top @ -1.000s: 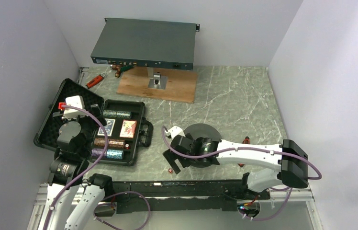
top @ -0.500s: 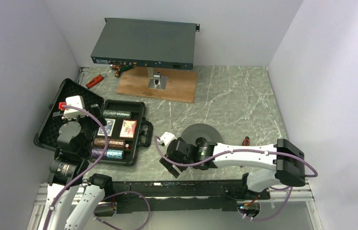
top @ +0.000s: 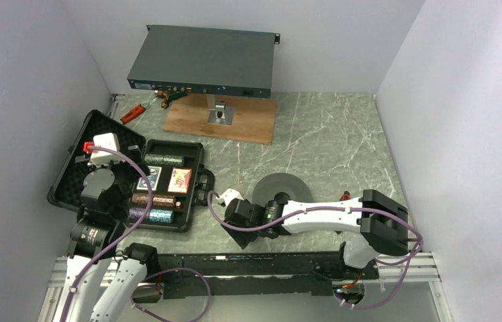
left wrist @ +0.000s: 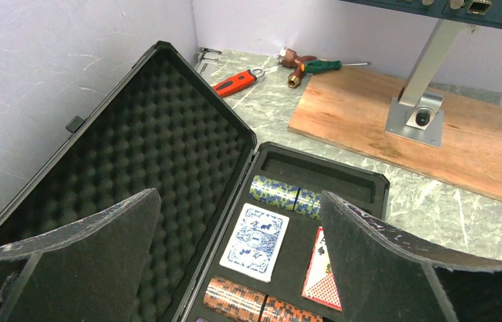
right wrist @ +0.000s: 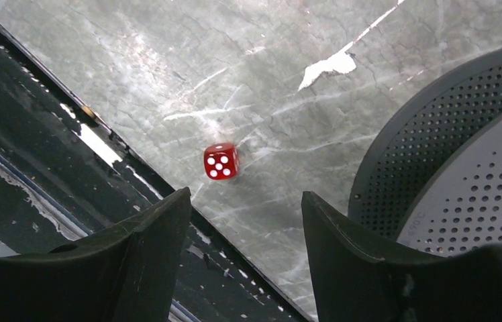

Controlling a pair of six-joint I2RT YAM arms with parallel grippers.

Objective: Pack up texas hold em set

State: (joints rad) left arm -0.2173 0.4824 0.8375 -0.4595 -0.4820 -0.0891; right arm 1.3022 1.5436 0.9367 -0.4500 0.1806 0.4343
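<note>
Your briefcase [top: 197, 176] lay open at the left of the worktop [top: 329, 147], its foam lid tilted back. The tray held chip stacks [left wrist: 285, 194] in the far row, then a blue card deck [left wrist: 256, 240] beside a red card deck [left wrist: 322, 278], with more chips nearer. Your left end effector [left wrist: 238, 201] hovered released above it. Your right end effector [right wrist: 245, 198] was released and empty, with the red die [right wrist: 221, 162] just ahead by the worktop's near edge.

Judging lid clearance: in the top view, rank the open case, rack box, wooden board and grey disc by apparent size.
1. open case
2. rack box, even though it is raised nearer the camera
3. wooden board
4. grey disc
</note>
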